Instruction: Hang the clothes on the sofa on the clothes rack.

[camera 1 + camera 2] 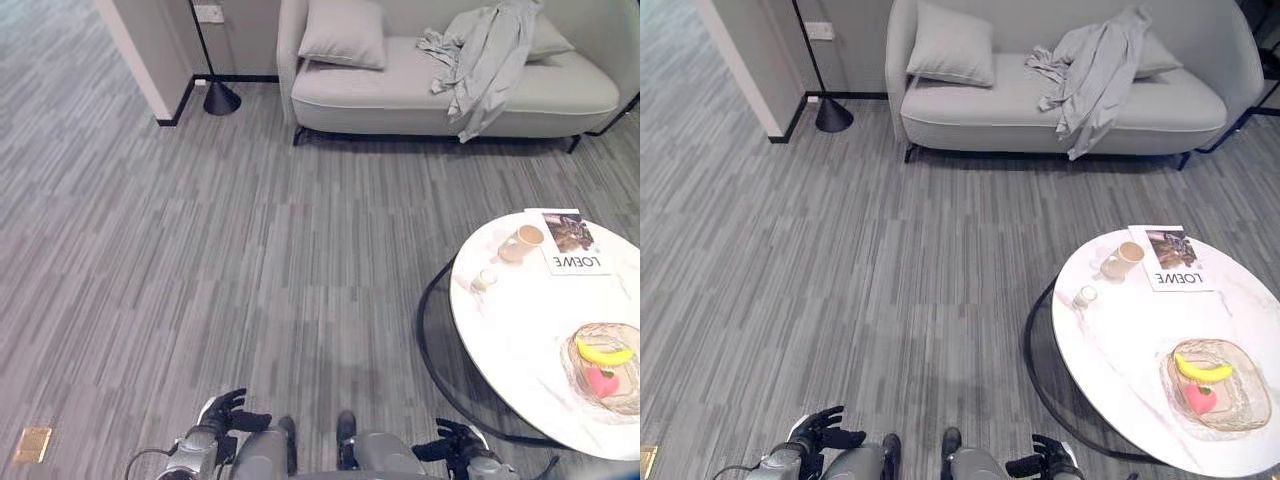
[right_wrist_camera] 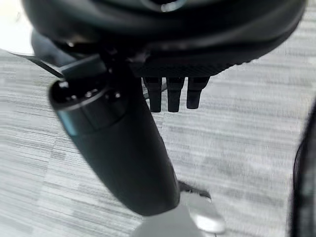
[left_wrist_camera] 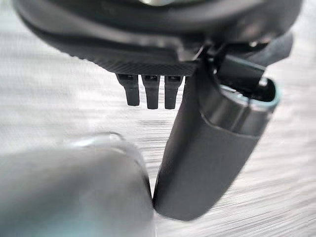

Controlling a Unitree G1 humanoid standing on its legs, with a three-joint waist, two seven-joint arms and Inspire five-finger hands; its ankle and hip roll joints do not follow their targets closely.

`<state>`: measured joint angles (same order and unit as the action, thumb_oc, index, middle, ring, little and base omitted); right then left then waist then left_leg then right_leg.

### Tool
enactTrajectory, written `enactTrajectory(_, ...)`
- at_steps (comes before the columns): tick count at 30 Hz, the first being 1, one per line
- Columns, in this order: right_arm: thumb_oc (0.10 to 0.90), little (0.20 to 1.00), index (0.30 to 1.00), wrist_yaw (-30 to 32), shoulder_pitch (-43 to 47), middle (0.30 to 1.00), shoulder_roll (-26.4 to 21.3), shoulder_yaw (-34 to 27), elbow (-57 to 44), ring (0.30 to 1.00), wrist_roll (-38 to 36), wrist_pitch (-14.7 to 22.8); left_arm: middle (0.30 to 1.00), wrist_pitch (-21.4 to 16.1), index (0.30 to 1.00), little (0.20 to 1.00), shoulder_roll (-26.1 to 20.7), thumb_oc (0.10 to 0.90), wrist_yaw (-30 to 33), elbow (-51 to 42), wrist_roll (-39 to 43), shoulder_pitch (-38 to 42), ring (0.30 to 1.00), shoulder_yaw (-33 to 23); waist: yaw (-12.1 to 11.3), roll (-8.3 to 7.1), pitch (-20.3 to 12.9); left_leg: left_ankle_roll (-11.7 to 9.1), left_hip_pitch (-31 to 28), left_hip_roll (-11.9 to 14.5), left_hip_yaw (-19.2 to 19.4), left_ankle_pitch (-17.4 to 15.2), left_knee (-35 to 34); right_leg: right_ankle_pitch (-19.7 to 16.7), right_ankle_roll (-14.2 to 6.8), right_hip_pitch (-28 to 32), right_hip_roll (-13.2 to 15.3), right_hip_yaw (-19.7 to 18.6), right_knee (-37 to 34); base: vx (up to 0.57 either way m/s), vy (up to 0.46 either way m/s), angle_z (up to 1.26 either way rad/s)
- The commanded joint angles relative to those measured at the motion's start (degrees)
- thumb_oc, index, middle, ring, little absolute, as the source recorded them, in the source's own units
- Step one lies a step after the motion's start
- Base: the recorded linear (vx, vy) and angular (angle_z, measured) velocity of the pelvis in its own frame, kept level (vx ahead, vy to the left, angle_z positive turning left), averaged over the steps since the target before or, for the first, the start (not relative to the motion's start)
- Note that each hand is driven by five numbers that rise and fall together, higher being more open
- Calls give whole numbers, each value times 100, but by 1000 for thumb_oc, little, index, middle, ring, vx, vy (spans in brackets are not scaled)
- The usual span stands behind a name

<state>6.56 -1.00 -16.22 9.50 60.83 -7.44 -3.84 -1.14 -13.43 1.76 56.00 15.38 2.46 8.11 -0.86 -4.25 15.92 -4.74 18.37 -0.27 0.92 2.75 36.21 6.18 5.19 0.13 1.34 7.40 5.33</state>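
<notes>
Your left hand's fingers [image 3: 150, 91] hang straight and relaxed with nothing between them and the thumb; the right hand's fingers [image 2: 173, 94] are the same, loose and empty over the grey striped carpet [image 1: 200, 250]. In the head views both hands sit low at your sides, the left hand [image 1: 225, 412] and the right hand [image 1: 450, 440] at the near edge of the scene, well apart from anything you need to handle.

The thing you are after is the pale grey garment [image 1: 485, 60], crumpled and draped over the backrest and seat of the light grey upholstered sofa [image 1: 380, 95] at the far side of the room. It lies straight ahead and to your right, with open carpet between you and it. Its long axis runs down from the top of the backrest, across the seat cushion, to a tail hanging over the front edge. A grey square pillow [image 1: 345, 32] leans at the sofa's left end, apart from the garment.

Your right hand looks the nearer one, since the garment lies on the right half of the sofa. Mind the round white marble table [image 1: 530, 340] just ahead to your right: it carries a cup [image 1: 520, 243], a magazine [image 1: 570, 240] and a glass bowl of fruit [image 1: 605, 365]. You would likely pass to its left while walking forward. I cannot spot a clothes rack from here; a black floor-lamp base [image 1: 221, 98] stands by the wall corner.
</notes>
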Motion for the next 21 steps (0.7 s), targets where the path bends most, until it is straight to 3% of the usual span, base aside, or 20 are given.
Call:
enactTrajectory(1,800,900,900,14,-167,900,-381,25,-366,900,-101,125,900,33,900,900,-72,800,78,-51,-105,-248,900,142,-57,-80,-150,271,-119,187,230,-326,-2049,-4,-590,1044,164,-64,-990,388,108,-14)
enactTrajectory(2,800,900,900,14,-167,900,-382,25,-365,900,-101,125,900,33,900,900,-71,800,78,-51,-105,-247,900,141,-51,-85,-160,270,-123,179,228,-297,-2088,-7,-590,1031,169,-59,-987,548,155,-21)
enactTrajectory(3,800,900,900,43,-48,900,-404,36,-253,900,-101,127,900,37,900,900,-80,800,60,90,-227,-212,900,163,-155,-57,-186,114,48,342,245,59,-3310,164,-651,1312,173,-14,-1030,442,121,-8)
enactTrajectory(5,800,900,900,46,58,900,-409,38,-139,900,-116,137,900,55,900,900,-90,800,43,326,-366,-189,900,167,-207,-12,-291,36,76,467,445,315,-3920,275,-733,1505,177,-90,-1025,466,142,1)
enactTrajectory(9,800,900,900,-38,66,900,-340,-12,-50,900,-82,152,900,57,900,900,-65,800,6,596,-375,-240,900,51,-357,11,-536,123,-233,326,417,691,-3876,263,-925,1729,417,-314,-642,578,239,-64)
enactTrajectory(10,800,900,900,-93,12,900,-297,-14,-41,900,-18,158,900,53,900,900,-75,800,2,639,-419,-273,900,26,-343,-39,-611,212,-462,176,458,696,-3920,-28,-1021,1605,594,-303,-69,530,268,-94)
enactTrajectory(11,800,900,900,-154,-20,900,-298,37,-70,900,117,148,900,75,900,900,-111,800,-25,535,-357,-314,900,-19,-362,-56,-608,402,-906,-45,527,530,-3994,-855,-1126,1085,909,-278,1298,681,389,-84)
enactTrajectory(12,800,900,900,-174,-4,900,-307,57,-119,900,160,119,900,82,900,900,-131,800,-21,475,-315,-312,900,-56,-352,-36,-534,547,-1174,-155,575,402,-4033,-1495,-1119,690,1162,-228,2108,591,403,-98)
enactTrajectory(13,800,900,900,-153,13,900,-310,68,-205,900,170,125,900,82,900,900,-174,800,7,446,-315,-282,900,-46,-310,11,-491,652,-1405,-222,589,267,-4102,-1762,-1054,361,1312,-153,2624,404,320,-78)
enactTrajectory(14,800,900,900,-147,36,900,-299,74,-231,900,244,105,900,92,900,900,-195,800,13,443,-305,-268,900,-58,-258,74,-423,723,-1641,-238,593,105,-4121,-1769,-1032,-4,1449,-116,3079,397,271,-48)
enactTrajectory(15,800,900,900,-138,48,900,-294,90,-249,900,274,91,900,80,900,900,-197,800,15,427,-301,-247,900,-62,-212,151,-368,755,-1833,-217,620,-49,-4121,-1527,-955,-371,1537,-3,3250,428,195,7)
enactTrajectory(16,800,900,900,-154,59,900,-293,100,-325,900,248,111,900,46,900,900,-188,800,23,419,-273,-205,900,-59,-147,216,-333,739,-2001,-177,619,-203,-4121,-1261,-902,-639,1503,204,2908,310,102,25)
enactTrajectory(18,800,900,900,-159,66,900,-314,107,-405,900,232,113,900,32,900,900,-187,800,21,402,-269,-171,900,-48,-50,269,-273,722,-2164,-159,579,-287,-4121,-1124,-897,-713,1425,358,2518,308,14,37)
enactTrajectory(19,800,900,900,-164,103,900,-329,121,-500,900,230,116,900,5,900,900,-197,800,20,425,-294,-148,900,-31,52,294,-225,704,-2321,-172,565,-415,-4121,-1047,-923,-941,1220,389,1968,502,-43,57)
enactTrajectory(20,800,900,900,-141,141,900,-354,122,-568,900,213,123,900,-8,900,900,-197,800,2,436,-324,-134,900,-34,153,288,-178,660,-2534,-205,511,-581,-4121,-1080,-986,-1026,974,419,1173,703,-128,36)
enactTrajectory(21,800,900,900,-136,151,900,-382,123,-667,900,205,116,900,-24,900,900,-214,800,-14,509,-424,-118,900,-91,317,194,-172,575,-2816,-307,351,-865,-4121,-1238,-1170,-1128,592,237,-156,753,-152,16)
